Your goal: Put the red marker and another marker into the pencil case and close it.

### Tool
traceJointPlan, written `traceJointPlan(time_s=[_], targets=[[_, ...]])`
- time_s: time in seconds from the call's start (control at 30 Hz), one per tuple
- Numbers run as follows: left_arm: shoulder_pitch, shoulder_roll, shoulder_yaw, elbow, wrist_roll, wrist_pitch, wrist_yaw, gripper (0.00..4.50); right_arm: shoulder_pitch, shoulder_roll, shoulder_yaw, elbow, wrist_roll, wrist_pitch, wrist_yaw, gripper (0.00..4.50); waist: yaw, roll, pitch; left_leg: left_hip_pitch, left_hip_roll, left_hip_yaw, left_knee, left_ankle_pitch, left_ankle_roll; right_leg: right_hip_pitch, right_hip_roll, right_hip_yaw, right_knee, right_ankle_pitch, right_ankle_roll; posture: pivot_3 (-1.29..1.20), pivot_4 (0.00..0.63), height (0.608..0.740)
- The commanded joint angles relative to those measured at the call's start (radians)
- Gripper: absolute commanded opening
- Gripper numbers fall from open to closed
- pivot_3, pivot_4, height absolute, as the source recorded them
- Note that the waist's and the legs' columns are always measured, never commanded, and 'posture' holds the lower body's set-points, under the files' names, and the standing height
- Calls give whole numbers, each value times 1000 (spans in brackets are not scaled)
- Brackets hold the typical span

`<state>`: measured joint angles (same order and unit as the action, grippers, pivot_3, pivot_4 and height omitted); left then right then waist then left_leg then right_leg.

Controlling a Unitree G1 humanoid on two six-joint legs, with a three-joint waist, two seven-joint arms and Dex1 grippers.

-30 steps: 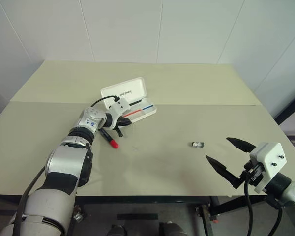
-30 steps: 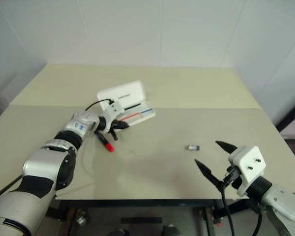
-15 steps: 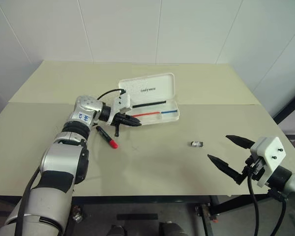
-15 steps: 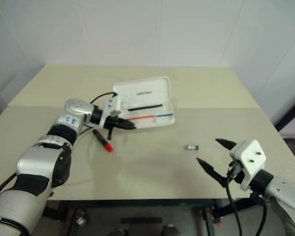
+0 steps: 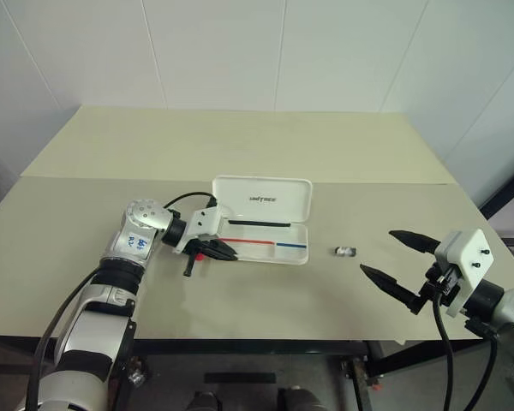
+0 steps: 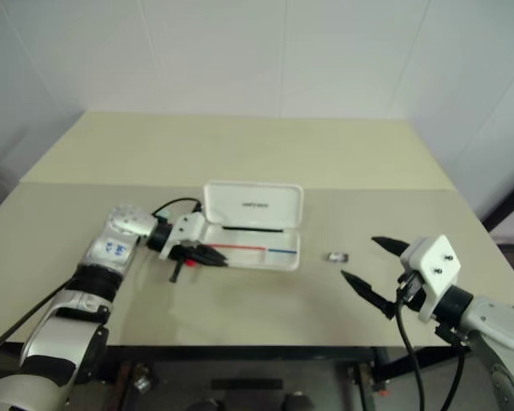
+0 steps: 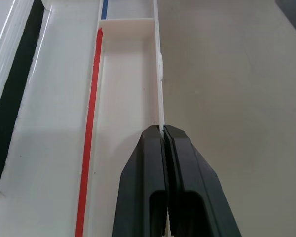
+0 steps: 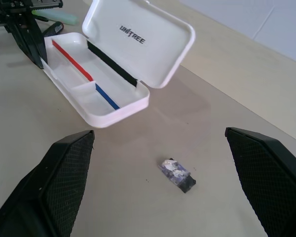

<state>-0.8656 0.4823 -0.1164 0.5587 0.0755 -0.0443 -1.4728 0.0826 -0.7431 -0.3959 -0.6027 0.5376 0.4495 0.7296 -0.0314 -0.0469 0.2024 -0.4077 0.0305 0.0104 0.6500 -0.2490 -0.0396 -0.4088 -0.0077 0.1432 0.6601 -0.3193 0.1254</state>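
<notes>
Beige table (image 5: pixel 240 145) is seen bearing one white pencil case (image 5: pixel 265 201), lying open near the middle with "UNITREE" printed in black on its raised lid and a red-blue stripe inside the tray. Its near wall is pinched by the left gripper (image 7: pixel 164 131), whose black fingers are clenched on the thin edge, while the right gripper (image 5: pixel 396 257) is held spread wide with nothing between its fingers. One red marker (image 5: pixel 194 257) is partly hidden beneath the left gripper, one green marker (image 8: pixel 56 17) lies beyond it, and one small silvery block (image 5: pixel 344 251) sits just right of the case.
</notes>
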Motion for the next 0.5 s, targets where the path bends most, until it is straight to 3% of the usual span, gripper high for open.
traceJointPlan(time_s=[0.03,0.23,0.5], targets=[[45,9,-22,-138,-44,67,16,20,-15,-9,-4,2,-3,-25,9,4500,-2,0,0,0,0,0,0,0,0,0,0,0,0,0,0,0,150,740],[126,29,-59,-274,-49,160,55,20,-10,1,8,3,-7,-35,5,4500,-7,0,0,1,0,0,0,0,0,0,0,0,0,0,0,0,150,740],[168,66,-77,-322,-53,199,125,20,6,7,5,-5,-6,-38,-1,4500,-8,0,0,1,0,0,0,0,0,0,0,0,0,0,0,0,150,740]])
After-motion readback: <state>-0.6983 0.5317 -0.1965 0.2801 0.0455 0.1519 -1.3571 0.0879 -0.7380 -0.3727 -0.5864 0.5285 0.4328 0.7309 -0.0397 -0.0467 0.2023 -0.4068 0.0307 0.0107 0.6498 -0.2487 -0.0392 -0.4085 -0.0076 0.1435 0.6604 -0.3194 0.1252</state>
